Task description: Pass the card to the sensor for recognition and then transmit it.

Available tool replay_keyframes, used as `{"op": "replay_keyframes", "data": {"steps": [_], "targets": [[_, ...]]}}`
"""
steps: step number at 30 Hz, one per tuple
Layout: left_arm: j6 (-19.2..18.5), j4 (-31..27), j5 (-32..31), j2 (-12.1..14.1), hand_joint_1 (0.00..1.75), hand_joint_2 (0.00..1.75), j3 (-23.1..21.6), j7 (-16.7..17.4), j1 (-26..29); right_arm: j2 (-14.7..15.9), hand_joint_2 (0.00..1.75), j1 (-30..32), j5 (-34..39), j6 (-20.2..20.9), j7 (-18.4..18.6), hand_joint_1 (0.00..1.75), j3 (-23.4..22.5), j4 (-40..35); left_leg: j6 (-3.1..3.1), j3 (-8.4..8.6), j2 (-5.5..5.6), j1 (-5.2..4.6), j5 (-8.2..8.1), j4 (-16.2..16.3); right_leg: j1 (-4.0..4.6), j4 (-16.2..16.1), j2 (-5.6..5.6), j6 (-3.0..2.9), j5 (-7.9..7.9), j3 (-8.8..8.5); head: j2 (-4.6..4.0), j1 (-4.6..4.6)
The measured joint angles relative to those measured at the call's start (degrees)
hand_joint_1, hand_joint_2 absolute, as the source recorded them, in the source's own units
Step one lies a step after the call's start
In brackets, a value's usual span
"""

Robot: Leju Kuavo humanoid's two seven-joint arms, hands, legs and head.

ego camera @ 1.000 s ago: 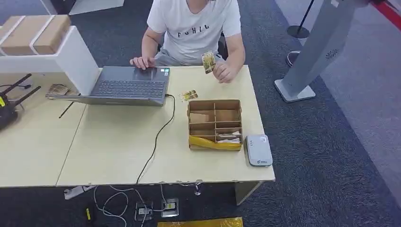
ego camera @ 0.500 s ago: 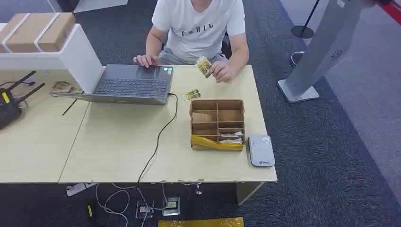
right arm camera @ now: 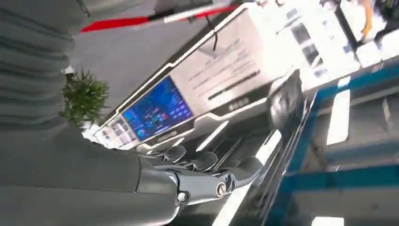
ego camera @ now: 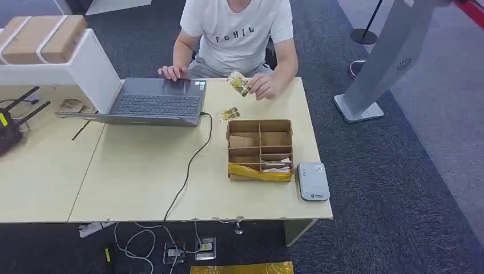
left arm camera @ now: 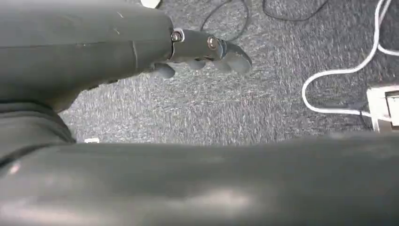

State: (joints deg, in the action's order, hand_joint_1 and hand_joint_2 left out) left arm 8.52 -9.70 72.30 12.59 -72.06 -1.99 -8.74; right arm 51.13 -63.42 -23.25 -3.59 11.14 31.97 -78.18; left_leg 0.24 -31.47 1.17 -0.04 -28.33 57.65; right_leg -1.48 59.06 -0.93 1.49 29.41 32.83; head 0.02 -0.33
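Our left hand (left arm camera: 197, 52) hangs over grey carpet, its smooth dark fingers apart and holding nothing; our right hand (right arm camera: 207, 176) is likewise slack and empty. On the pale wooden table (ego camera: 137, 177), a person's hand (ego camera: 261, 87) pinches the thin yellowish card (ego camera: 239, 84), beyond the compartmented cardboard box (ego camera: 259, 149) and rounded grey sensor (ego camera: 312, 181).

Small yellow-green printed card (ego camera: 239, 84) tilted, held in person's hand (ego camera: 261, 86) above far table edge. Flat grey rounded-rectangle sensor (ego camera: 313, 180) beside cardboard organizer.
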Motion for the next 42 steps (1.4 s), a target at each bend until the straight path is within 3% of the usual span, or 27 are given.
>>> {"op": "replay_keyframes", "data": {"steps": [4, 11, 21, 33, 34, 35, 42], "targets": [[-0.65, 0.0, -0.77, 0.11, 0.0, 0.0, -0.13, -0.83, -0.07, -3.25, 1.75, 0.37, -3.49, 7.72, 1.9, 0.0, 6.45, -1.29, -0.03, 0.02, -0.1, 0.1, -0.02, -0.01, 0.09, 0.0, 0.09, -0.03, -0.01, 0.0, 0.0, 0.02], [-0.76, 0.0, -1.53, 0.28, 0.0, 0.0, -0.9, -1.62, -0.15, -9.1, 1.75, 4.8, -8.62, 7.68, 1.44, 0.0, 13.14, -1.1, -0.07, 0.03, -0.06, 0.13, 0.0, 0.0, 0.12, -0.01, 0.06, -0.04, -0.01, 0.0, 0.0, 0.02], [-1.03, 0.0, -1.75, 0.46, 0.0, 0.0, -1.59, 0.11, -0.11, -15.47, 1.75, 13.5, -17.88, 4.84, -0.81, 0.0, 17.21, 2.25, -0.11, 0.01, -0.06, 0.12, -0.03, 0.0, 0.12, -0.01, 0.06, -0.07, 0.01, 0.03, 0.0, 0.02], [-1.16, 0.0, -1.73, 0.61, 0.0, 0.0, -2.45, 0.11, -0.02, -18.84, 1.75, 15.35, -18.8, 4.55, -1.2, 0.0, 18.78, 5.46, -0.11, 0.02, -0.08, 0.12, -0.03, 0.0, 0.11, -0.01, 0.07, -0.07, 0.01, 0.03, 0.0, 0.02], [-1.14, 0.0, -1.73, 0.61, 0.0, 0.0, -2.49, 0.11, -0.02, -19.04, 1.75, 15.47, -18.97, 4.49, -1.37, 0.4, 18.71, 5.66, -0.11, 0.02, -0.08, 0.12, -0.03, 0.0, 0.11, -0.01, 0.07, -0.07, 0.01, 0.03, 0.0, 0.04], [-1.16, 0.0, -1.73, 0.61, 0.0, 0.0, -2.51, 0.11, -0.02, -19.34, 1.75, 15.55, -19.34, 4.27, -1.64, 1.75, 18.71, 5.96, -0.11, 0.02, -0.08, 0.12, -0.03, 0.0, 0.11, -0.01, 0.07, -0.07, 0.01, 0.04, 0.0, 0.04], [-1.05, 0.0, -2.1, 0.61, 0.0, 0.0, -2.66, 0.11, 0.05, -20.33, 1.75, 16.83, -24.02, -0.49, -4.11, 1.75, 17.4, 7.32, -0.11, 0.03, -0.09, 0.12, -0.03, 0.0, 0.12, -0.02, 0.08, -0.07, 0.01, 0.04, 0.0, 0.04]]}}
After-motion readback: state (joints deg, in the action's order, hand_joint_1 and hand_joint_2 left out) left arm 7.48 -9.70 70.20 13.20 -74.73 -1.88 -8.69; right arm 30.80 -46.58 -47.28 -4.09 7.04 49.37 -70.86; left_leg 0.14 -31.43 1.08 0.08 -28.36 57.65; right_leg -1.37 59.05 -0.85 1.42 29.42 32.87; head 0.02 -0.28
